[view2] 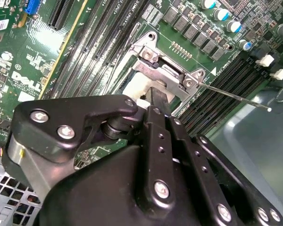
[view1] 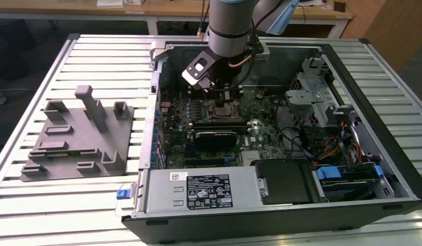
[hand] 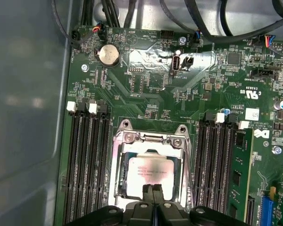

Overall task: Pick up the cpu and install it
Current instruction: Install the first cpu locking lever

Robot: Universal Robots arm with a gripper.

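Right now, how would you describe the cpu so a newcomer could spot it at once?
Inside the open computer case lies the green motherboard. Between its two banks of black memory slots sits a metal socket frame; the cpu is the flat, pale silver square inside it, solid where the frame is open.

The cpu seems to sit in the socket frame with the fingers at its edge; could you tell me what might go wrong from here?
1. The cpu lies inside the socket frame with the shut fingers over one edge; a push there might tilt it and harm the contacts.
2. The lever juts out free near the fingers, so a sideways move might snag it.
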